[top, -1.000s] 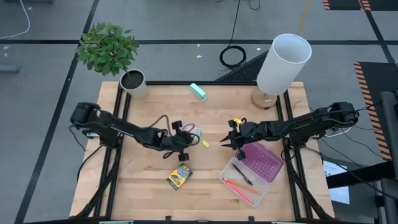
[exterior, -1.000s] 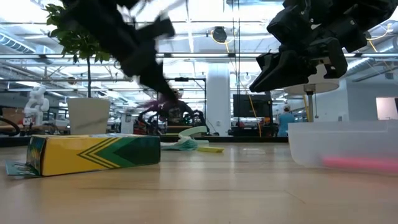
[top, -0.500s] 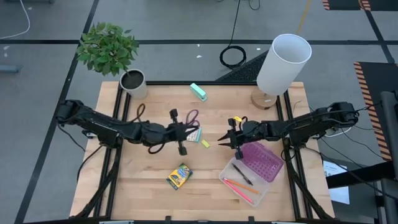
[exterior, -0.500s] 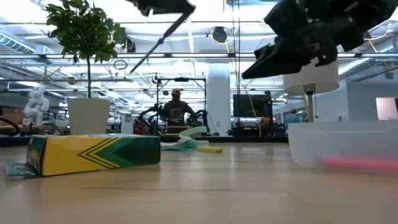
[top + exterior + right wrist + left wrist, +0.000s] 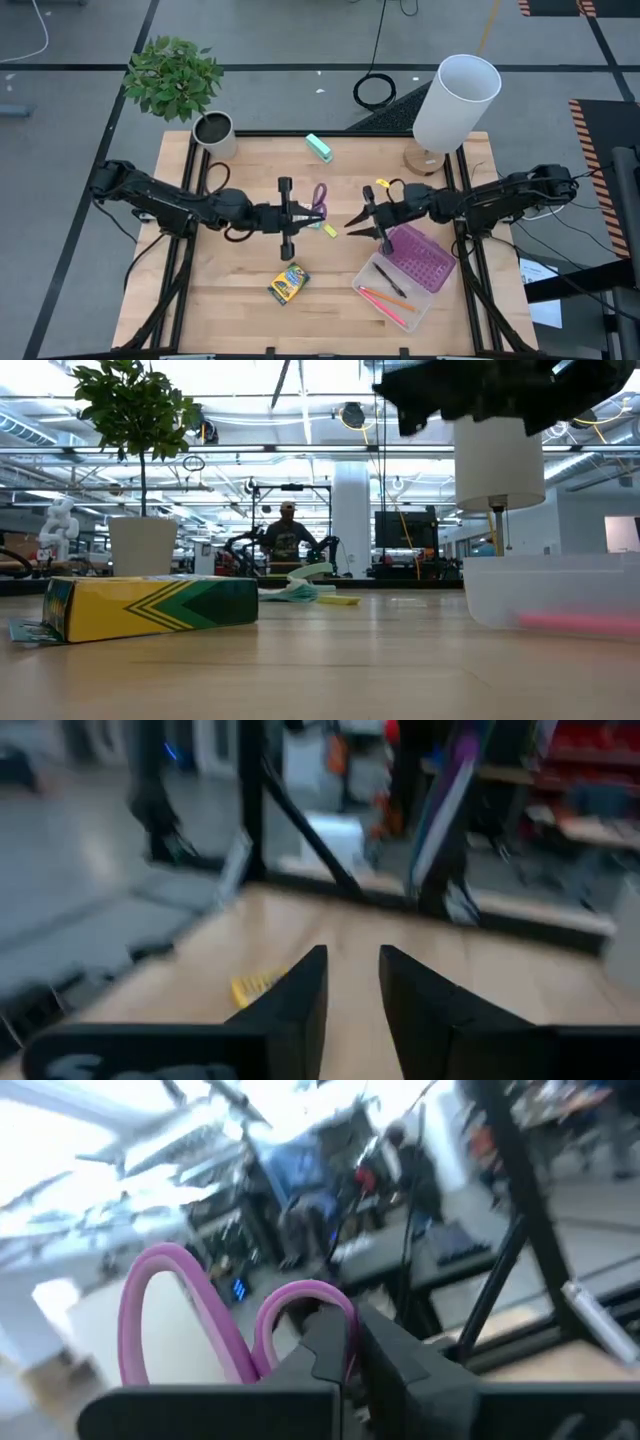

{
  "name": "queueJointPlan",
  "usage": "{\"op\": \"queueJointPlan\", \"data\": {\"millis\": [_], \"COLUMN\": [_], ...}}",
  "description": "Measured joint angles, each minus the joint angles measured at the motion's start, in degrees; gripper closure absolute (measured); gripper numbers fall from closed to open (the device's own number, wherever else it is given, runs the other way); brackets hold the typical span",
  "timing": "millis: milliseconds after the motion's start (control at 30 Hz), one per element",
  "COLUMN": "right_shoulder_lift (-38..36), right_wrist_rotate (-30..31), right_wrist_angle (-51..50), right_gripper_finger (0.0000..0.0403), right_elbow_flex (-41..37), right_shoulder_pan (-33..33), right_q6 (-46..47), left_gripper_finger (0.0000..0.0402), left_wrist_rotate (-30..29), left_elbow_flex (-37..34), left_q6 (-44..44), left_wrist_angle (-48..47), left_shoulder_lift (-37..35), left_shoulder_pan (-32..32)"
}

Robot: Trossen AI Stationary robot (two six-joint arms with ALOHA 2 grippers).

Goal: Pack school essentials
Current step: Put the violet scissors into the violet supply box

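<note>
Purple-handled scissors (image 5: 316, 197) are clamped between the fingers of the left hand (image 5: 296, 211), lifted above the middle of the pale wooden table (image 5: 230, 300); the left wrist view shows the two handle loops standing just beyond the closed dark fingers (image 5: 330, 1342). The right hand (image 5: 358, 222) hovers right of centre, its two dark fingers slightly apart with nothing between them. Just beside it, toward the table's front right corner, sits a clear plastic tray (image 5: 372, 276) with an open purple perforated lid (image 5: 421, 258), containing a dark pen (image 5: 390, 280) and orange and pink pencils (image 5: 388, 303). A green-and-yellow crayon box (image 5: 288, 283) lies near the front edge, left of the tray. A small yellow eraser (image 5: 330, 231) lies at the table's centre, between the two hands. A teal rectangular block (image 5: 319, 147) rests near the rear edge; a potted plant (image 5: 213, 133) occupies the rear left corner and a white-shaded lamp (image 5: 455, 102) the rear right corner.
</note>
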Motion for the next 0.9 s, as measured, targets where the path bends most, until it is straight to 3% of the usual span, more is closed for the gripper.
{"op": "queueJointPlan", "data": {"millis": [167, 333, 500, 633, 900], "right_shoulder_lift": [0.0, 0.1, 0.1, 1.7, 9.5], "right_wrist_rotate": [-5.5, -5.6, -1.9, -1.4, -1.5], "right_wrist_angle": [4.5, 4.8, 4.8, 4.7, 15.7], "right_gripper_finger": [0.0259, 0.0194, 0.0146, 0.0127, 0.0122], "right_elbow_flex": [0.0, 0.0, 0.0, 0.0, 0.0], "right_shoulder_pan": [-1.3, -1.1, -1.1, -1.1, -1.3], "right_q6": [4.1, 5.8, 5.9, 6.8, 9.6], "left_gripper_finger": [0.0394, 0.0386, 0.0394, 0.0388, 0.0394], "left_wrist_rotate": [8.5, 13.7, 17.6, 20.7, 22.1], "left_elbow_flex": [0.0, 0.0, 0.0, 0.0, 0.0], "left_q6": [-0.1, -1.4, -2.8, -4.4, -6.9], "left_wrist_angle": [7.1, 14.7, 20.6, 24.3, 26.7], "left_shoulder_lift": [2.2, 6.3, 10.6, 12.9, 16.9], "left_shoulder_pan": [2.0, 3.8, 5.1, 5.9, 7.5]}}
